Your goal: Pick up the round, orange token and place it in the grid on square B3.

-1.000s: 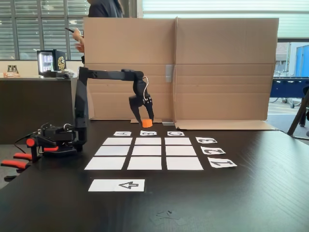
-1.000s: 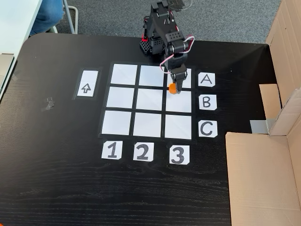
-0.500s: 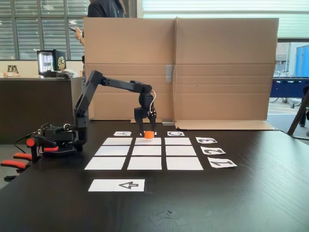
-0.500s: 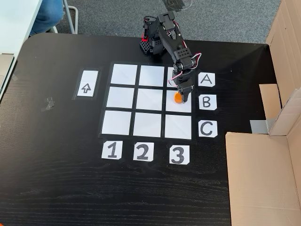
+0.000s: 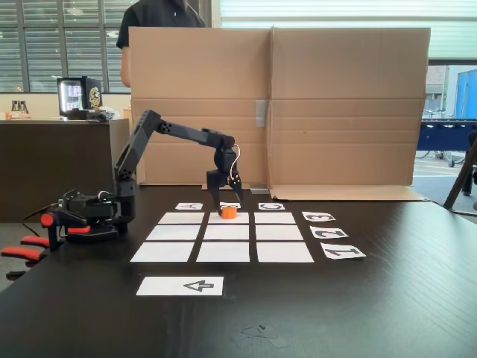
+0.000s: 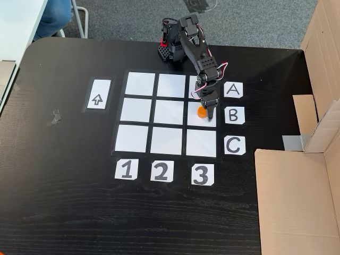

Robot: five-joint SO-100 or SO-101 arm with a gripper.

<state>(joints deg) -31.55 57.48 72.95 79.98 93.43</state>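
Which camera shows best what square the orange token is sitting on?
The fixed view from above: the token lies in the row of label B and the column of label 3. The low fixed view foreshortens the grid.

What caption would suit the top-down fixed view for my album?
Robot gripper sets an orange token on square B3 of a paper grid.
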